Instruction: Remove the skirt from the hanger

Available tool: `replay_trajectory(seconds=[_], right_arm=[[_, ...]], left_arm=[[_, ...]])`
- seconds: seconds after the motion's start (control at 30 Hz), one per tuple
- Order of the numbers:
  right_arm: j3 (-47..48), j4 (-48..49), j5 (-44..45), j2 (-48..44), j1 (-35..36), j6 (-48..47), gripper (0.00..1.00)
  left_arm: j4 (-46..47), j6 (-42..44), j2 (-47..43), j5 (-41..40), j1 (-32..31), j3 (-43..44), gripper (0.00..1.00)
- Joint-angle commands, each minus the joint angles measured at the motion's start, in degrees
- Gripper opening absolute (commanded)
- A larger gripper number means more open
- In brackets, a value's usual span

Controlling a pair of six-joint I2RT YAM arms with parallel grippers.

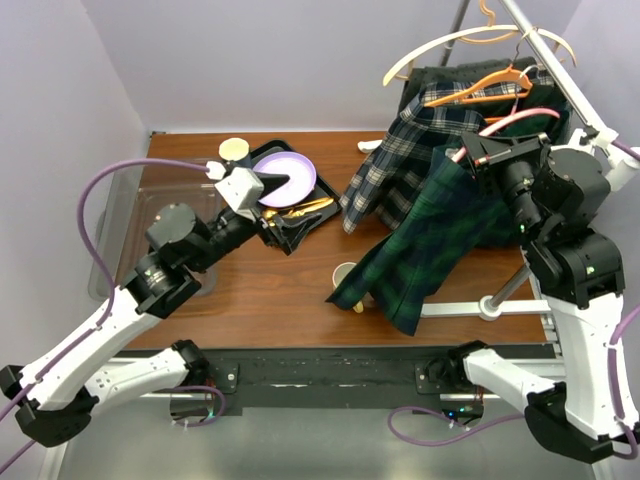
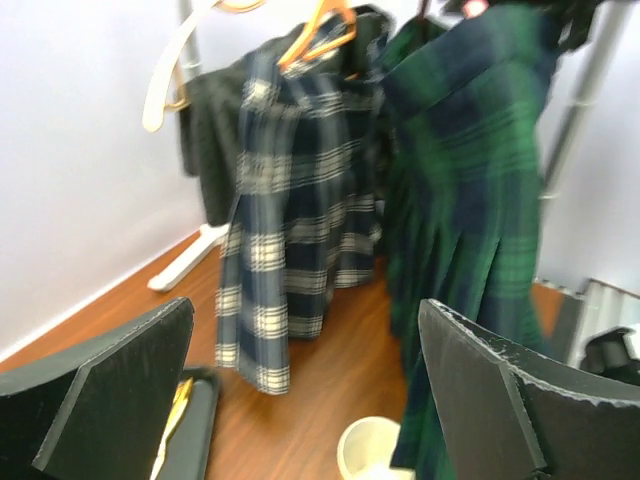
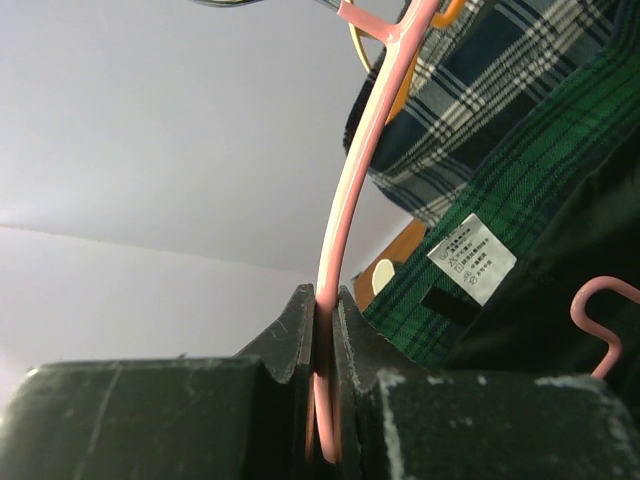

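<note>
The main risk is the thin rod of the pink hanger [image 3: 345, 200] twisting or slipping between the fingers of the right gripper [image 3: 325, 300], which is clamped tight on it; any tug on the cloth would lever it round. The green tartan skirt [image 1: 440, 230] hangs from that hanger at centre right of the top view. Its hem is draped down to the table right beside a paper cup [image 1: 345, 272], so dragging the cloth could tip the cup. The hanger's end curls into a hook at the lower right of the right wrist view and may snag the waistband. The right arm stands raised, wrist level with the hanger at upper right. The left gripper [image 1: 285, 230] is spread wide and empty, high above the black tray [image 1: 270, 147] at centre left, facing the skirt but well apart from it
</note>
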Motion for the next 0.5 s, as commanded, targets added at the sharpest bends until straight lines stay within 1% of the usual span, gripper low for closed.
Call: replay_trajectory(seconds=[0.0,0.03,0.17,0.33,0.37,0.47], right_arm=[[3.6,1.4,1.0,-4.4,-0.2,2.0,0.0],[2.7,1.0,0.7,-5.0,-0.1,2.3,0.0],[0.7,1.9,-1.8,-6.9,-0.1,4.8,0.0],[2.5,3.4,-3.4,-5.6,-0.1,7.1,0.0],[2.6,4.0,-3.7,-5.3,-0.1,7.6,0.0],[2.6,5.3,-4.3,-4.7,-0.2,8.9,0.0]], left_arm=[[-3.4,-3.5,2.9,8.2,-0.1,6.1,1.0],[-3.4,-4.0,3.6,10.5,-0.1,6.5,1.0],[-2.4,-7.9,4.8,15.2,-0.1,7.6,1.0],[0.2,-12.4,7.6,21.3,-0.7,9.9,1.0],[0.4,-13.4,8.3,21.5,-1.0,11.6,1.0],[3.8,-15.2,10.8,21.4,-3.6,12.8,1.0]])
